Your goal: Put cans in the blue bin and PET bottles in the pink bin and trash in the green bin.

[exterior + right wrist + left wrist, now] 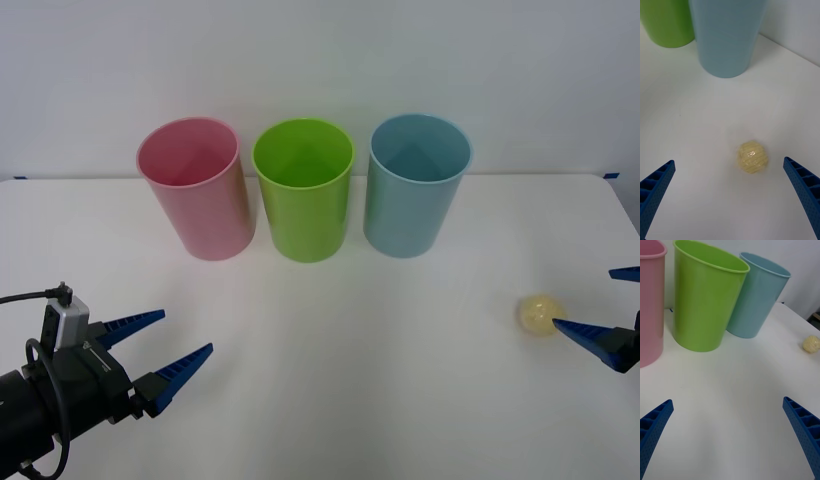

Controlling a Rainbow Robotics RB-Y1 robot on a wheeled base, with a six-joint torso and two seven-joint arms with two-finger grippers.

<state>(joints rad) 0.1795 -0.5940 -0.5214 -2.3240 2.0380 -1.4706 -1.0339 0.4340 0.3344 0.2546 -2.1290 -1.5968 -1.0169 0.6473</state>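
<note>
step now: going for the trash (539, 314), a little yellow ball on the white table (330, 340), off to the right of the blue bin (417, 185). right gripper (611, 302) is spread wide w/ nothing in it, ball well below its tips. next, i think: go down, pinch it, lift over to the green bin (303, 188) in the middle, b/w pink bin (195, 186) & blue. blue bin sits near the path. left gripper (172, 347) waits wide apart, low left.
</note>
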